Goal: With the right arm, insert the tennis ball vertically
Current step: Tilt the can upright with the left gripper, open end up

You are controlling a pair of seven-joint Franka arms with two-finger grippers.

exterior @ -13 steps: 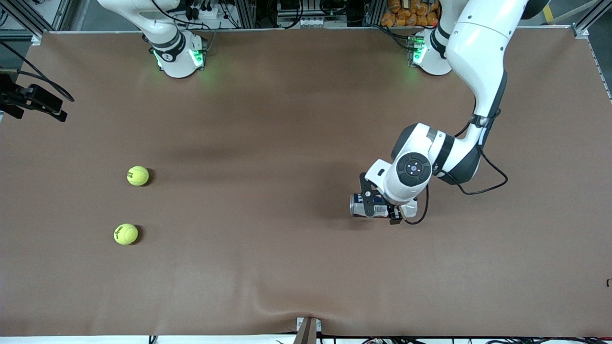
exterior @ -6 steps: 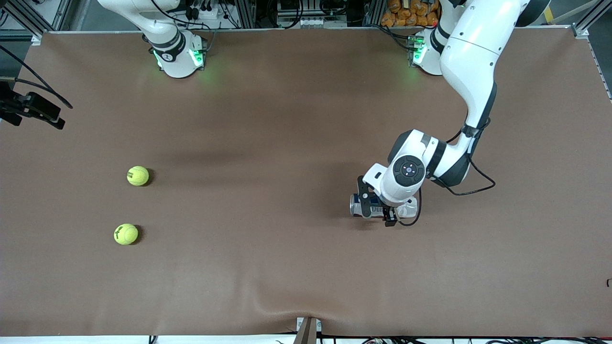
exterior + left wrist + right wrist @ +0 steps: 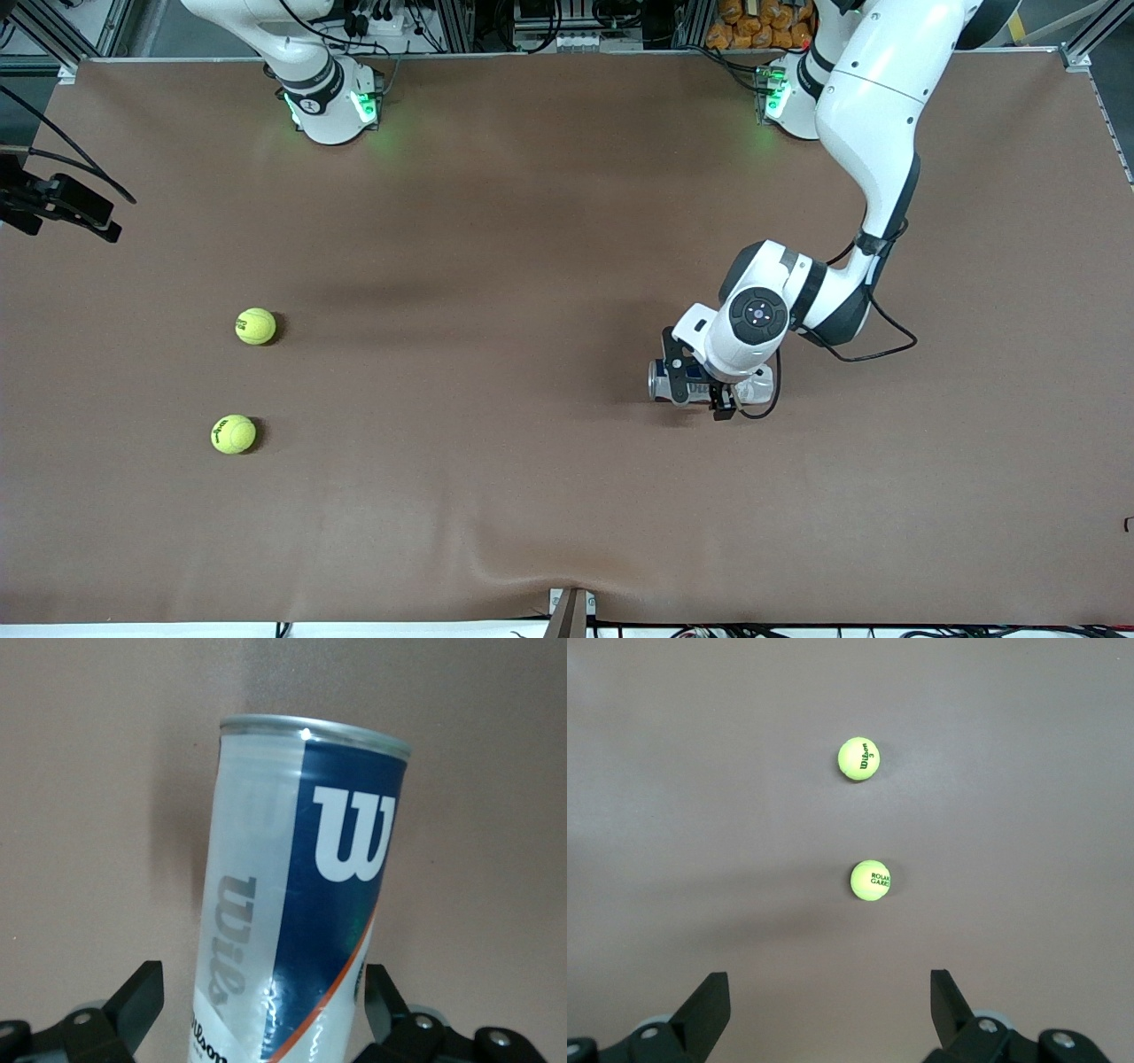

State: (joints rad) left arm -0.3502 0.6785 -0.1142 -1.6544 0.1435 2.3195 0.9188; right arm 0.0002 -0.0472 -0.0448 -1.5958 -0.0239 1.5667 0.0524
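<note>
- A white-and-blue plastic tennis-ball can (image 3: pixel 700 383) with a metal rim lies on its side at lower right of centre in the front view, partly hidden under the left arm's white wrist.
- The left gripper (image 3: pixel 700 390) sits down around that can, fingers (image 3: pixel 133 1001) spread on either side of it; whether they touch it cannot be told.
- Two yellow-green felt tennis balls lie apart from each other at the frame's left: the farther ball (image 3: pixel 255 326), printed "Roland Garros" in the right wrist view, and the nearer ball (image 3: pixel 233 434), printed "Wilson".
- Nothing stands between the balls and the can, which are well apart.
- The right gripper (image 3: pixel 828 1010) waits in the air with fingers spread wide and empty, both balls in its wrist view; in the front view it is partly out of frame at the left edge.
- One plain brown mat (image 3: pixel 496 496) covers the table, rippled at the lower edge.
- Two arm bases, lit green, stand along the top edge, with aluminium framing and cables above them.
</note>
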